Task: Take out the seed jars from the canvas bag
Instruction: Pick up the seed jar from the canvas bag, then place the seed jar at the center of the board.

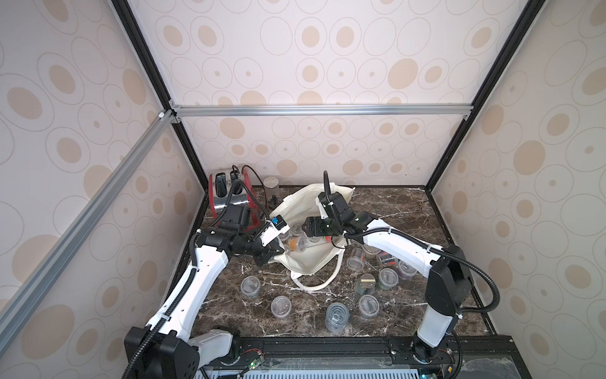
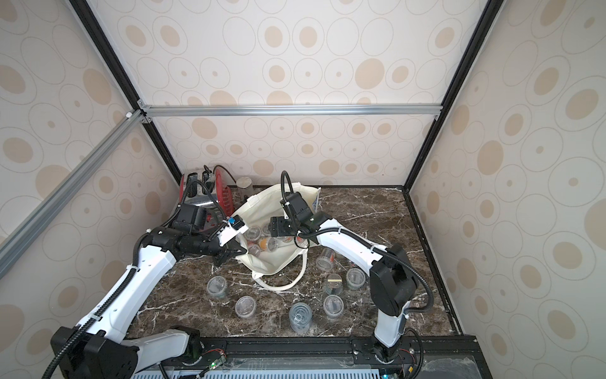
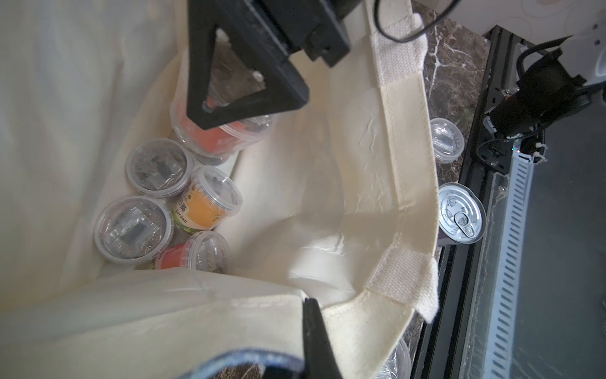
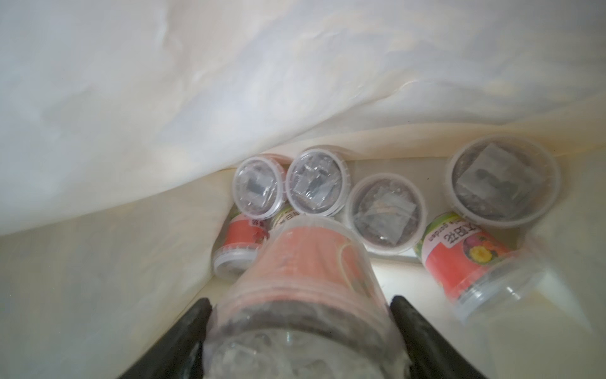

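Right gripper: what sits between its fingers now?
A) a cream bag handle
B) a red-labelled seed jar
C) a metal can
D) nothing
B: in the right wrist view the right gripper has its black fingers against both sides of a red-labelled seed jar, inside the canvas bag.
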